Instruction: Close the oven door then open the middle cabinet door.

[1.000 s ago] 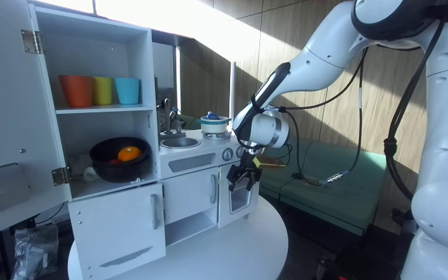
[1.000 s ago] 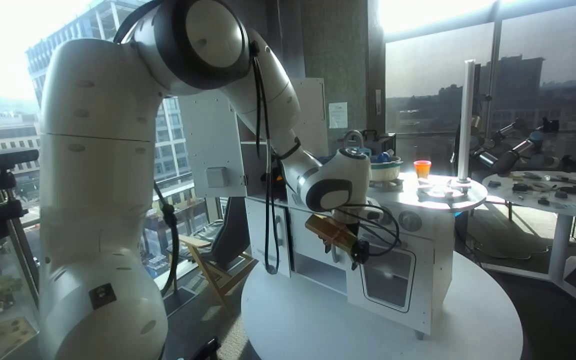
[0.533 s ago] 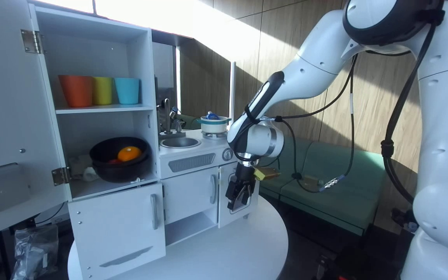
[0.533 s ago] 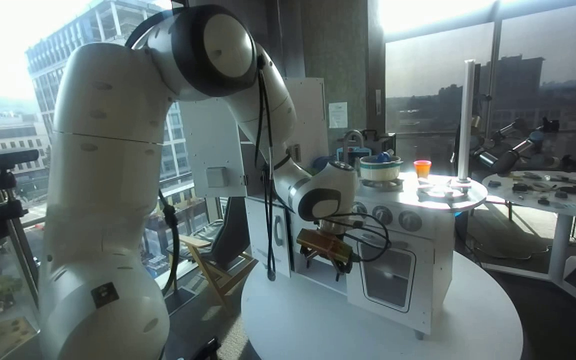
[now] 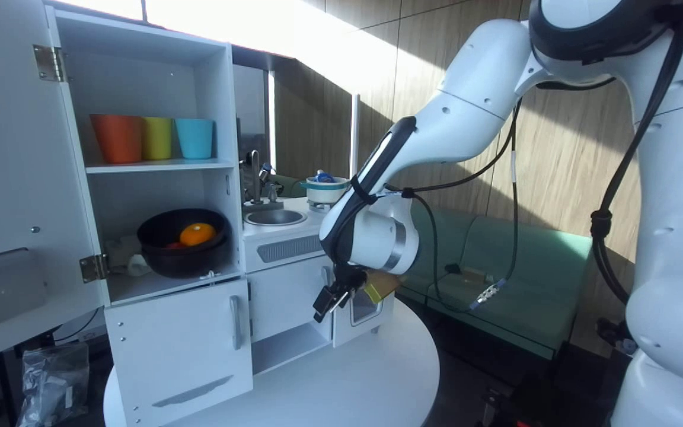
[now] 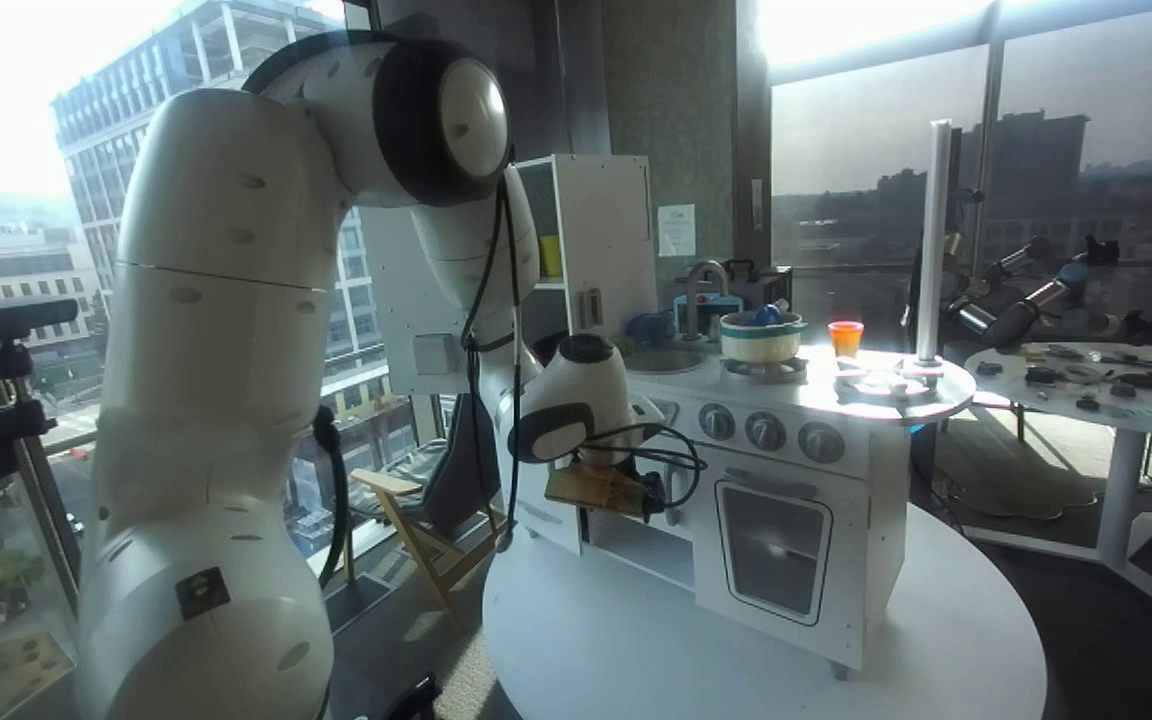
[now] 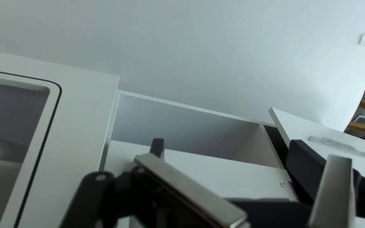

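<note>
The pincer (image 5: 331,303) is held tilted in front of the middle cabinet door (image 5: 285,296), its fingers (image 7: 333,190) spread wide apart with nothing gripped between them; whether the door is touched cannot be told. In an exterior view the handle (image 5: 325,274) is partly hidden by the pincer. The middle cabinet door is seen closed above an open compartment (image 5: 289,351), and just beside it the oven door (image 6: 774,550), with its framed window, appears closed. On the other side, the lower door with a curved slot (image 5: 181,347) is seen ajar. The toy kitchen (image 6: 886,540) is carried by a round white surface (image 6: 736,665)
</note>
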Controlling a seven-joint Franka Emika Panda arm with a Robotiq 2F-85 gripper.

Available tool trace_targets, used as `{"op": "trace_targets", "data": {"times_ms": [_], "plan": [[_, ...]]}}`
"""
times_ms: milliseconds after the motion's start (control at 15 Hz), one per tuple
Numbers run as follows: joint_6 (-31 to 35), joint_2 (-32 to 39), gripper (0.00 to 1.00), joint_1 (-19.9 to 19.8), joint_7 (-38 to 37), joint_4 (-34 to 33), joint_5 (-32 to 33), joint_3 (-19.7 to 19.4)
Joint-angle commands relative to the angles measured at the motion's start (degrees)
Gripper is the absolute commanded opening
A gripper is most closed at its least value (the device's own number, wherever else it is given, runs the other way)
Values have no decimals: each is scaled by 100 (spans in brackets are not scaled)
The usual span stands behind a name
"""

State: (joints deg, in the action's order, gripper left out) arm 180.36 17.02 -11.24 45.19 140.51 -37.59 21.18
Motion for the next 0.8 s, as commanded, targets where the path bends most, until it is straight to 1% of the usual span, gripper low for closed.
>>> {"op": "trace_targets", "data": {"times_ms": [0, 67, 133, 200, 267, 333, 467, 600, 733], "plan": [[1213, 212, 100, -827, 457, -159, -554, 1230], [1643, 322, 100, -966, 314, -165, -457, 1430], [1919, 398, 100, -1142, 165, -143, -284, 1604], [2075, 483, 100, -1248, 58, -128, -156, 1651], [2180, 553, 100, -1282, -11, -107, -157, 1618], [1964, 522, 100, -1050, 114, -50, -408, 1244], [1935, 635, 100, -985, 167, -24, -525, 1001], [2127, 791, 100, -1041, 99, -71, -437, 930], [2078, 846, 100, -1118, 90, -157, -335, 940]]}}
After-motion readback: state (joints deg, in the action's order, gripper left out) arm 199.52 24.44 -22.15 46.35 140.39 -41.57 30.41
